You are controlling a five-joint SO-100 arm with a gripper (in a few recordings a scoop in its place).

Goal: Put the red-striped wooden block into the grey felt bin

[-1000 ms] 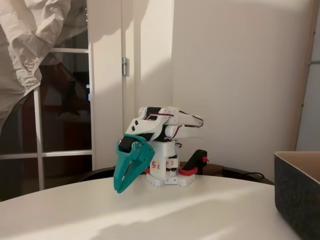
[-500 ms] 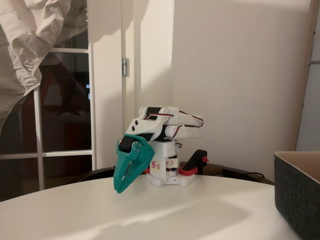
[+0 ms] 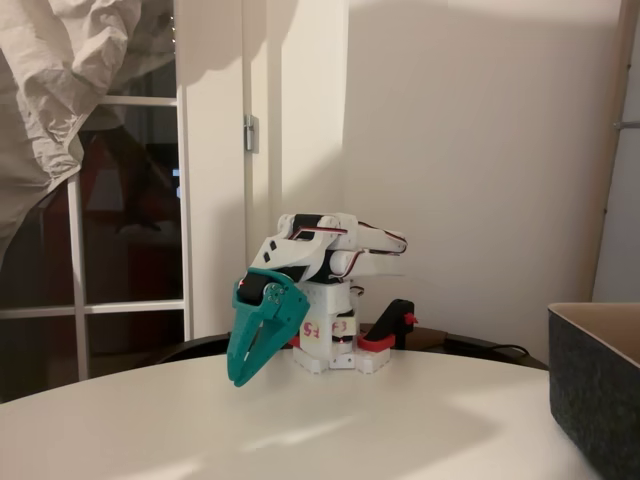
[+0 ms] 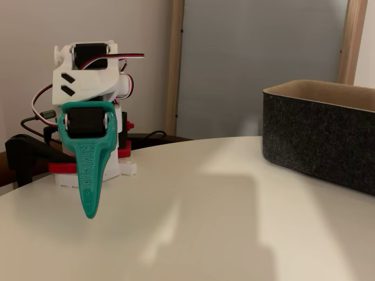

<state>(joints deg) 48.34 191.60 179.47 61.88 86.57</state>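
Note:
My teal gripper (image 3: 238, 376) (image 4: 89, 213) hangs folded in front of the white arm base, tips pointing down just above the white table. Its jaws are shut with nothing between them. The grey felt bin (image 3: 597, 385) (image 4: 325, 132) stands on the table at the right edge in both fixed views, dark charcoal outside with a tan inside, well apart from the gripper. The red-striped wooden block is out of view.
The round white table (image 3: 330, 430) (image 4: 222, 211) carries the arm base (image 3: 330, 345), clamped at the far edge by a black and red clamp (image 3: 390, 330). Behind stand a wall, a glazed door and crumpled paper at upper left.
The arm and bin have not moved. Only the patch of light and shadow on the tabletop and the wall behind has shifted.

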